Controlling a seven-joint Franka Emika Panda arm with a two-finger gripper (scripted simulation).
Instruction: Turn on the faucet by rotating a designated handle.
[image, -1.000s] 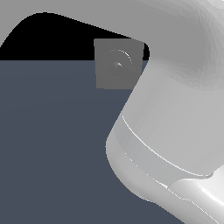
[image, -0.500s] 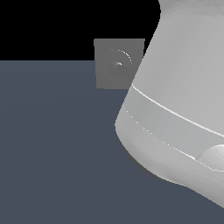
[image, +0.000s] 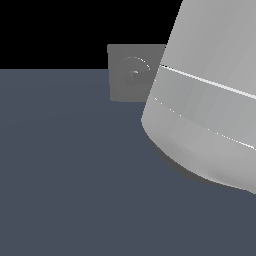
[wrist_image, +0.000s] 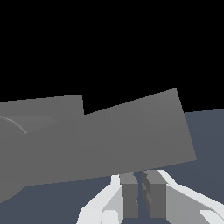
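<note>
Black background sits behind a slate-blue surface (image: 70, 170). Faucet (image: 131, 75) stands at 12 o'clock in the exterior view, the arm (image: 210, 95) covering its side. Handle (wrist_image: 131, 135) fills the wrist view. Gripper (wrist_image: 141, 197) jaws nearly closed, empty; they may slide off the bar.

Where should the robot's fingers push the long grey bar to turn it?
Best near the free end of the long grey bar, far from the round ringed hub, where it likely turns easiest. The gripper, its fingers nearly together, sits just beside that flat side, so push from there.
</note>
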